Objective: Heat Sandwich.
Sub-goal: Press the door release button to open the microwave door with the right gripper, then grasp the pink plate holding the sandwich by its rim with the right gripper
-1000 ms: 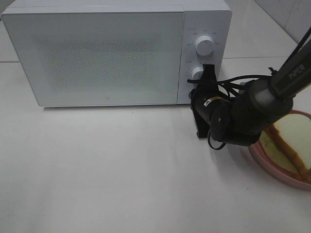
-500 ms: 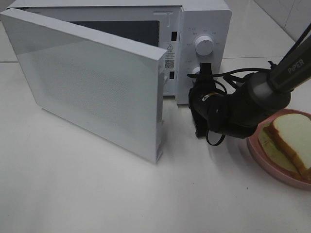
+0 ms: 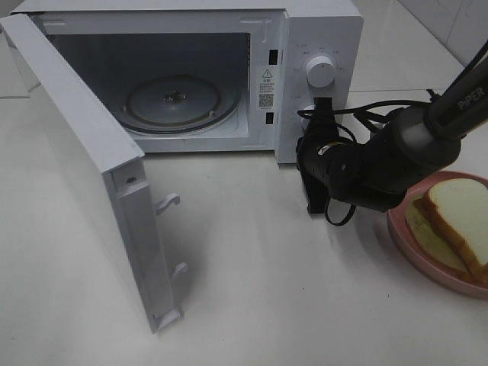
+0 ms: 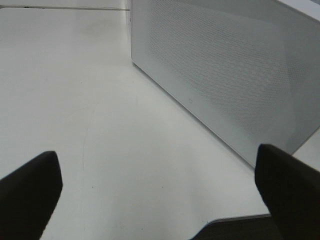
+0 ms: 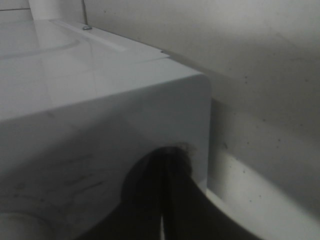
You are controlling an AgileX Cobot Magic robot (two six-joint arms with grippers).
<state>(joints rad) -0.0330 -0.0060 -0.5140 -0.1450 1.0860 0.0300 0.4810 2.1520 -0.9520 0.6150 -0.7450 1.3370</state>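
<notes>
Our closed right gripper [image 3: 321,110] presses the white microwave's [image 3: 320,46] panel; the white-bread sandwich [image 3: 457,221] on its pink plate [image 3: 412,244] lies nearer this arm, beside it.

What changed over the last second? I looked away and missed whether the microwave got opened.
The microwave door swung from fully shut to wide open toward the left, baring the glass turntable. The right gripper, shut, stayed by the control panel's lower knob, shifting only slightly. The sandwich stayed on the pink plate. Nothing was grasped or released.
</notes>
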